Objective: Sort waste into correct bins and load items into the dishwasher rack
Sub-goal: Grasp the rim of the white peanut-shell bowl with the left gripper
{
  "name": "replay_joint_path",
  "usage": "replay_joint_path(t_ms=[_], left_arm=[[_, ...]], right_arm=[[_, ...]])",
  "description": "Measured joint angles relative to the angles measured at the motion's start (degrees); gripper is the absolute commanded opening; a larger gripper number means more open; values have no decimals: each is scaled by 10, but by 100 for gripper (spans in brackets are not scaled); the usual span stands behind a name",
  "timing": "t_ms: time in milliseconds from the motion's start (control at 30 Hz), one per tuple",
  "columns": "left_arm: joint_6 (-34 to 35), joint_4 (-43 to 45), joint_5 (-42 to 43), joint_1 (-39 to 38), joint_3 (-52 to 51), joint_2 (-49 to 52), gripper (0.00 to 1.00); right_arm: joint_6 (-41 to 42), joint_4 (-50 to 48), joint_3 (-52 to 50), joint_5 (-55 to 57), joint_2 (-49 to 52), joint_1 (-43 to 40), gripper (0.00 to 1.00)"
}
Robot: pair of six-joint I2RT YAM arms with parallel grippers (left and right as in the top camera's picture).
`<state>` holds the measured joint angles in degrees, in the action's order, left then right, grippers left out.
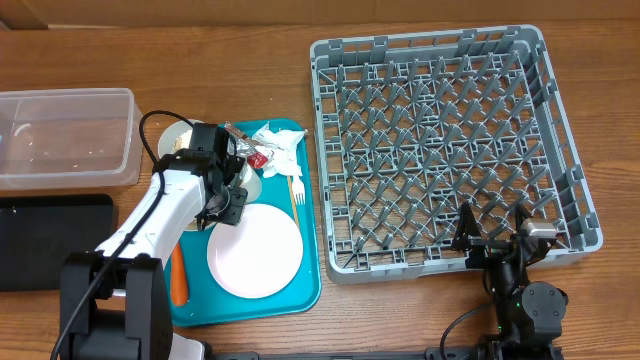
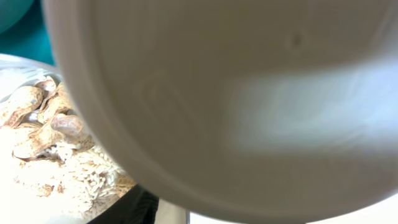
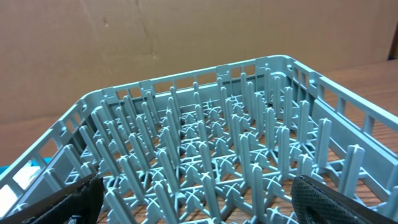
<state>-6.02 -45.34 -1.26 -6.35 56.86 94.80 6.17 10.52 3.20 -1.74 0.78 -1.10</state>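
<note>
White cup (image 2: 249, 93) hides the left jaws, so their state I cannot tell; they should close squarely on its wall, while right jaws stand wide.

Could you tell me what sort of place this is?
Probably a lab bench staged for dish clearing: a grey plastic dishwasher rack, a teal tray of used white dishes, and a clear plastic tub on a wooden table.
</note>
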Motion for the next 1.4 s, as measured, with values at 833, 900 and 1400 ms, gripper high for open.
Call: replay_joint_path(t_ms=[833, 900, 1400], left_arm=[[16, 0, -38, 0, 0, 0, 4], [14, 1, -43, 0, 0, 0, 4], [42, -84, -51, 0, 53, 0, 4]], right_arm=[[0, 0, 0, 1, 0, 0, 100], [0, 0, 0, 1, 0, 0, 100], [0, 0, 0, 0, 0, 0, 100]])
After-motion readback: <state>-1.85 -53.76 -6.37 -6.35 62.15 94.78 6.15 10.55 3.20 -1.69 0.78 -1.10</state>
